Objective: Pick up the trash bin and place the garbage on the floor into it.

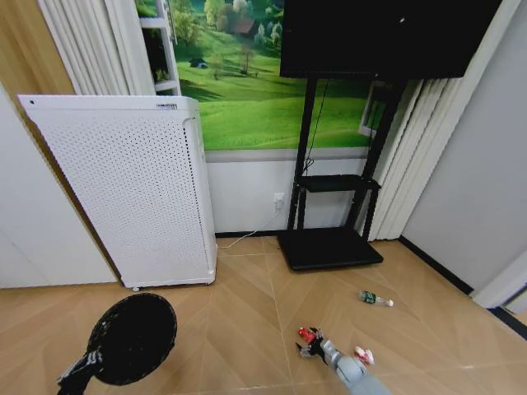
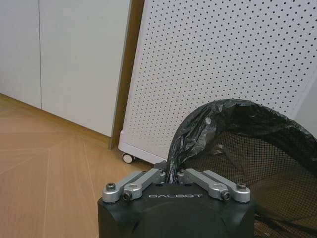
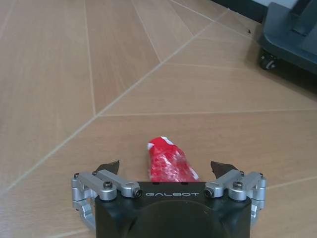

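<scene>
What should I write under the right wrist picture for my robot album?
Right tool open just above the floor, its fingers either side of a red-and-white wrapper, ready to grab it.

"GALBOT" on left gripper (image 2: 173, 174), right gripper (image 3: 168, 171)

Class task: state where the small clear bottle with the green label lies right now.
In the head view the bottle lies on the floor to the robot's right, in front of the black TV-stand base, beyond the two red-and-white wrappers.
</scene>
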### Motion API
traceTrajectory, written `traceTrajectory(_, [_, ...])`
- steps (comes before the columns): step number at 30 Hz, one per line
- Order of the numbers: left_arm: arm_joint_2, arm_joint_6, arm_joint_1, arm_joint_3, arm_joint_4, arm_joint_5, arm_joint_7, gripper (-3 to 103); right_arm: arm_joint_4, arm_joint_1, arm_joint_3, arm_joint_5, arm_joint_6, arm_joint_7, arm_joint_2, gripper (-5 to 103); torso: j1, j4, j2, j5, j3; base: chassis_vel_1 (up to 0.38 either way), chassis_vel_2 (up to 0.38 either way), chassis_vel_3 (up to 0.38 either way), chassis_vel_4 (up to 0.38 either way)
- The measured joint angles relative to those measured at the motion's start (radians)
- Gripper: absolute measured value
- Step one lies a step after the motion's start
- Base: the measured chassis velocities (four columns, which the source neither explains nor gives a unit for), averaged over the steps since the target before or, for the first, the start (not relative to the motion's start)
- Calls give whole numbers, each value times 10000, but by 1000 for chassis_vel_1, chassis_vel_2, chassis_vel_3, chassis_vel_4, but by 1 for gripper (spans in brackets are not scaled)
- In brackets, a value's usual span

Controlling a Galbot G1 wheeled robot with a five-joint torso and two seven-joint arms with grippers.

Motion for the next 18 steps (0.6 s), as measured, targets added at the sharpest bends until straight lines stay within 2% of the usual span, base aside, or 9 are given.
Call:
traceTrajectory(2, [12,7,-21,22,28,0,0,4,-128,69,-1,-22,-83,111,2,103,0,0,0,0,0,0,0,0,0])
traceTrajectory(4, [51,19,-78,61,80,0,-11,4,-278,157,3,-34,-257,261,-11,97,0,0,0,0,0,0,0,0,0])
traceTrajectory(6, [57,20,-86,65,87,0,-15,4,-291,163,4,-32,-286,270,-20,97,1,0,0,0,0,0,0,0,0])
traceTrajectory(8, [125,54,-175,120,147,-6,-64,4,-347,176,10,-30,-332,279,-99,84,1,0,0,-3,0,0,0,0,0])
traceTrajectory(10, [148,61,-211,140,170,-11,-93,4,-364,174,21,-27,-304,293,-98,84,1,-1,0,-3,0,0,0,0,0])
traceTrajectory(12, [183,83,-279,174,200,-17,-142,4,-337,132,29,-16,-268,299,-97,73,0,0,1,0,0,0,0,0,0])
traceTrajectory(13, [183,83,-279,174,200,-17,-142,4,-337,132,29,-16,-268,299,-97,73,0,0,1,0,0,0,0,0,0])
traceTrajectory(15, [205,98,-327,204,238,-21,-169,4,-256,80,15,-14,-266,279,-100,62,0,0,0,0,0,0,0,0,0])
traceTrajectory(18, [209,100,-347,219,254,-23,-179,4,-227,60,3,-13,-267,252,-100,52,0,0,0,-1,0,0,0,0,0])
